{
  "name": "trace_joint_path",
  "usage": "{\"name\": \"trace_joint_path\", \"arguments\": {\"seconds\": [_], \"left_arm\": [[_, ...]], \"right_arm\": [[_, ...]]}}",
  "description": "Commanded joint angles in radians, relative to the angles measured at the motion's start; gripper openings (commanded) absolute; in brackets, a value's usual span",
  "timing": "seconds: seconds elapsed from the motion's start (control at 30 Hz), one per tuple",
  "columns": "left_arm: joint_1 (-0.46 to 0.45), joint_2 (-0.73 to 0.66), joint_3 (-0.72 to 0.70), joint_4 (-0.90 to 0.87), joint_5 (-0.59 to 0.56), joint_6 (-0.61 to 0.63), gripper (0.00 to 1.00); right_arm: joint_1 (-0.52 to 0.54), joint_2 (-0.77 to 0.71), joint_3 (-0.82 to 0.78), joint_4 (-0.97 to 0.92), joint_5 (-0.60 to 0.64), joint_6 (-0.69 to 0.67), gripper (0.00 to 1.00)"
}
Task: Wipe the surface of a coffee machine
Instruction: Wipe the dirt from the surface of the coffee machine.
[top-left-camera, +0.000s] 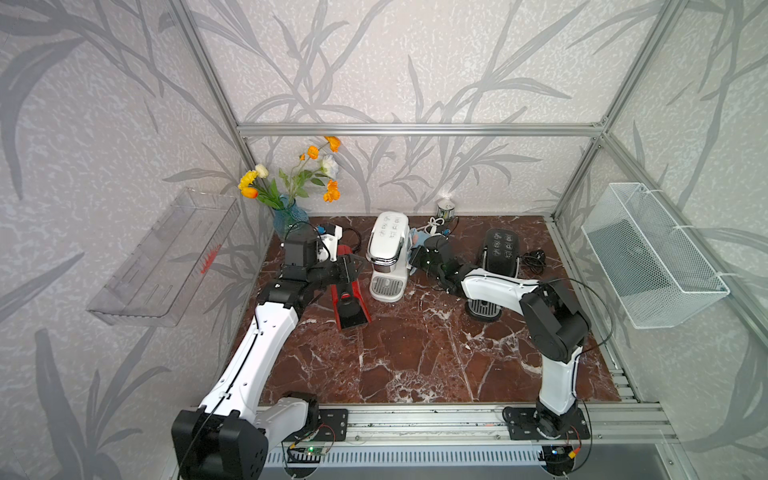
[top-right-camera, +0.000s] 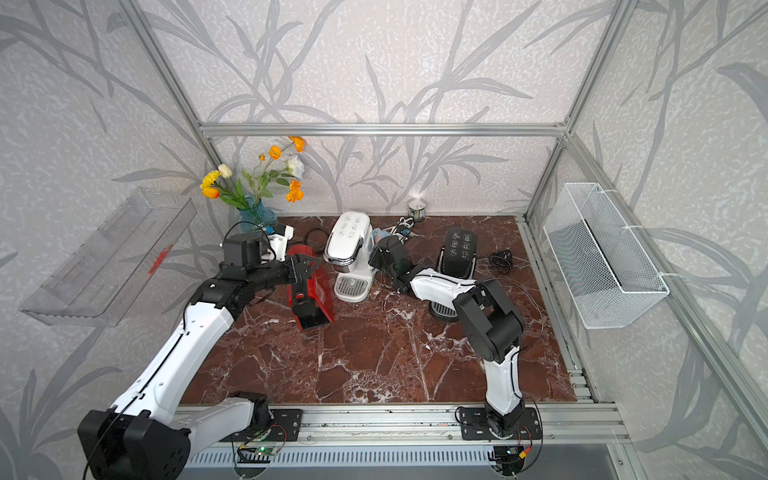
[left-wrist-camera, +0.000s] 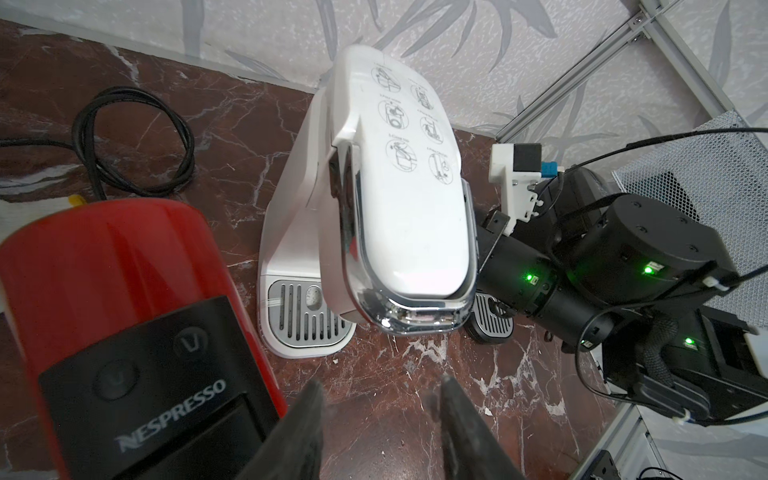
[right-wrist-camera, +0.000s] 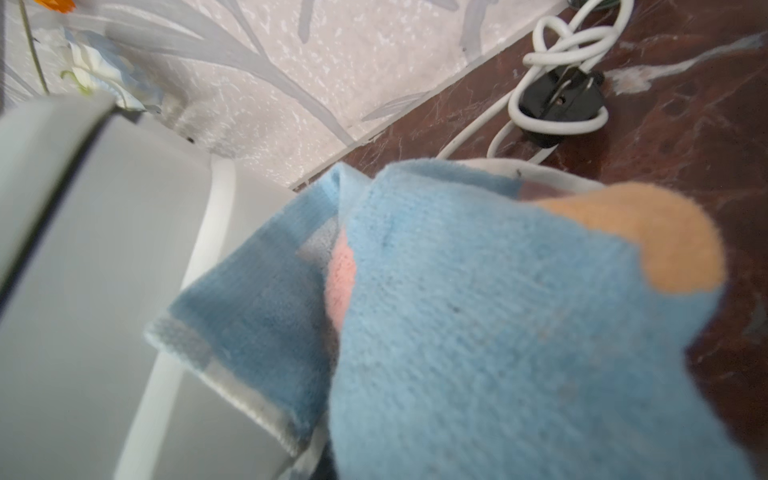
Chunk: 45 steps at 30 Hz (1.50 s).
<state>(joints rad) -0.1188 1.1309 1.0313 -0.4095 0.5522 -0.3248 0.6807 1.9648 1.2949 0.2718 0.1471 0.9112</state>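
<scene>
Cloth (right-wrist-camera: 457, 311), blue with pink and orange patches, is clamped in my right hand (top-left-camera: 420, 249), fingers together on it. It lies against the side of the white coffee machine (top-left-camera: 386, 253) that faces frame right. That machine stands upper middle in both top views, on the marble surface (top-left-camera: 415, 353). My left hand (left-wrist-camera: 380, 390) hovers just left of it, over the red Nespresso machine (top-left-camera: 349, 299), fingers apart, holding nothing.
</scene>
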Motion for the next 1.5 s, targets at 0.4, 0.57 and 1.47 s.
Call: {"name": "trace_joint_path", "arguments": {"seconds": [0.4,0.57,1.47], "left_arm": [[-0.005,0.000,-0.005,0.031,0.045,-0.022,0.44],[-0.006,0.011,-0.003,0.029,0.047,-0.020,0.45],[-0.008,0.023,-0.003,0.022,0.046,-0.013,0.44]], "right_arm": [[0.048,0.085,-0.071,0.069,0.023,-0.030,0.00],[0.048,-0.027,-0.079,0.098,0.005,-0.066,0.00],[0.024,0.126,-0.068,0.153,-0.054,-0.066,0.00]]}}
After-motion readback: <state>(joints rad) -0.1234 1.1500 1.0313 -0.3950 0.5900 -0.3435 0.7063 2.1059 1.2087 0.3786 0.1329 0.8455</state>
